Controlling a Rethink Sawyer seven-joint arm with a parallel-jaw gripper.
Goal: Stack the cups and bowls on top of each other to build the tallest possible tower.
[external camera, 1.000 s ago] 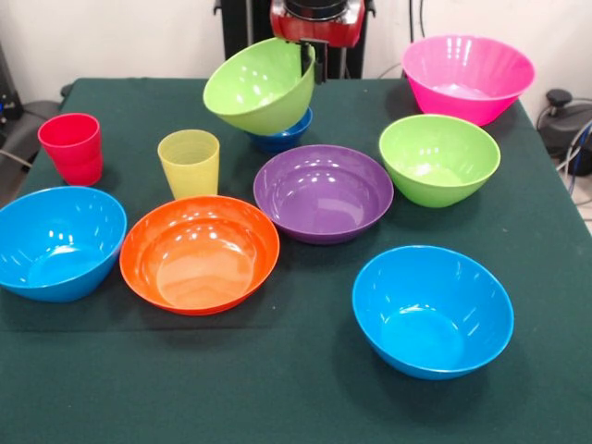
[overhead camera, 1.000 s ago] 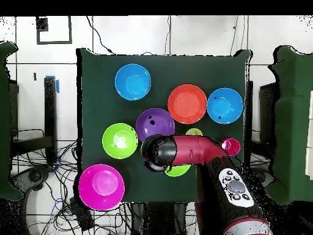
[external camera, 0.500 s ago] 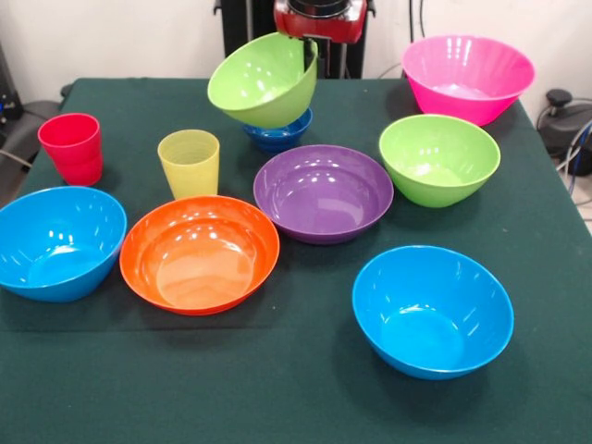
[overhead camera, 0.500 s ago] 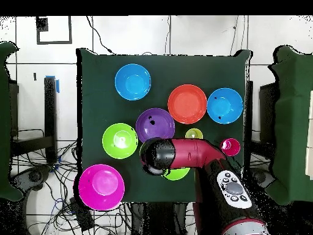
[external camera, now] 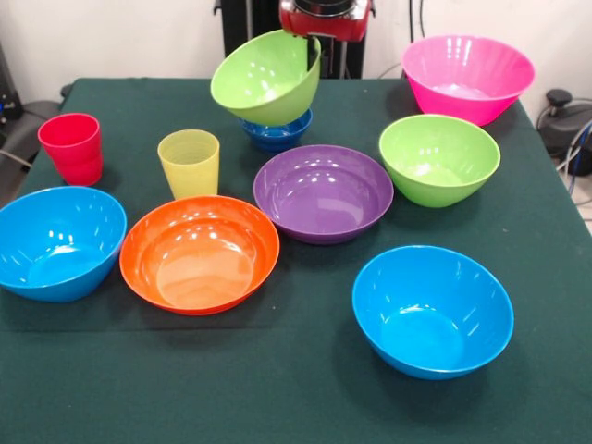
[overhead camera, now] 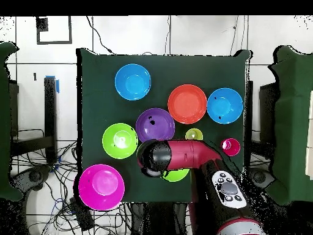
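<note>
gripper (external camera: 313, 46): clamped on green bowl (external camera: 265, 78) rim | bowl: tilted, at 12 o'clock of tabletop (external camera: 296, 388), held above dark blue bowl (external camera: 277, 135) | purple bowl (external camera: 323, 192): at 6 o'clock of them

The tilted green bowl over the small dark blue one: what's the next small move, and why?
Probably level it and lower it. The green bowl hangs tilted from the arm, held above the dark blue bowl rather than seated squarely on it, so letting go now would likely tip it off.

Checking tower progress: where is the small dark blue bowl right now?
In the front view the small dark blue bowl sits at the table's far side, under the tilted lime green bowl, just behind the purple bowl.
</note>
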